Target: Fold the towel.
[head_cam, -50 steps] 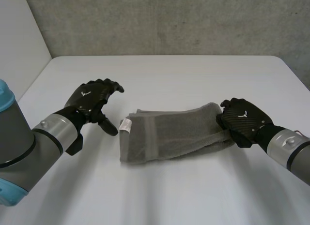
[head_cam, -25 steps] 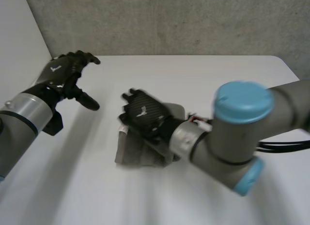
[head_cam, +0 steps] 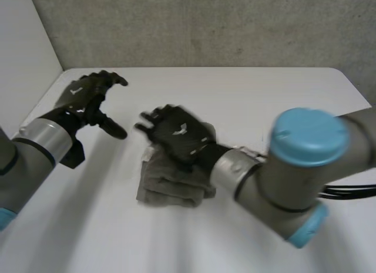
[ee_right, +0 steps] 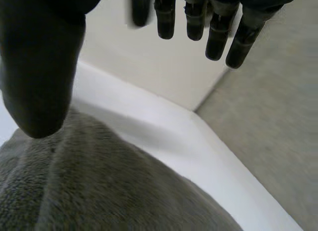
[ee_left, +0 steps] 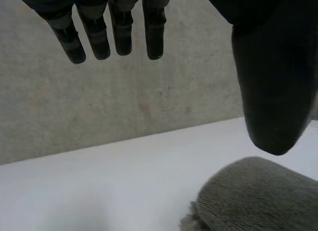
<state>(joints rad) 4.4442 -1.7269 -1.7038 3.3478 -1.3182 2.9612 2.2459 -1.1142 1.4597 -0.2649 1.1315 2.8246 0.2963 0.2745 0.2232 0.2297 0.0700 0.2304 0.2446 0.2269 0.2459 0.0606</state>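
Grey towel point(head_cam: 170, 185) lies in a folded heap mid-table, nearer the left edge. Its far part is hidden under the right hand point(head_cam: 176, 132) and right arm point(head_cam: 282, 173). Right hand is over it, fingers straight, released; contact unclear. Left hand point(head_cam: 88, 97) is raised by the left edge, relaxed, empty. White table point(head_cam: 264, 91); grey concrete wall point(head_cam: 205, 26) behind.

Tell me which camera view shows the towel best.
The head view: the folded towel lies nearly whole on the table, its far edge under the right robot hand. The left wrist view catches one rounded end; the right wrist view, a close patch of pile under that hand's palm.
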